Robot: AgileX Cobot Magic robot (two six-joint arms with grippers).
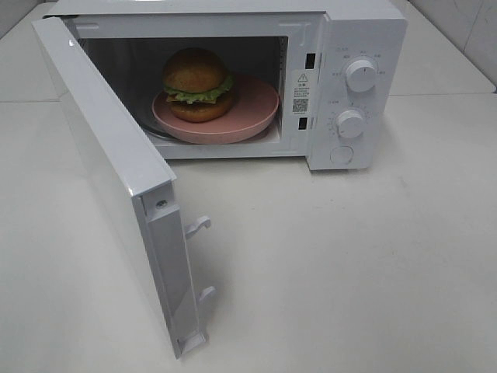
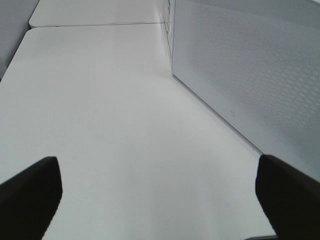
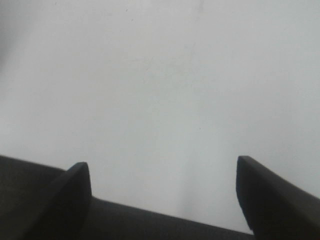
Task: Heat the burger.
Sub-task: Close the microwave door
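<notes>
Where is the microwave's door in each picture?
Exterior high: the open door swings out at the left, toward the front.
Left wrist: the door, its face dotted, stands ahead of the left gripper, off to one side.
Right wrist: not in it.
Shared landmark: the white table, seen in all three.

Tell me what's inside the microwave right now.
Inside the microwave sits the burger on a pink plate, with the door swung open. The plate hides the cavity floor beneath it, so I cannot tell what it rests on. The burger covers the plate's middle.
</notes>
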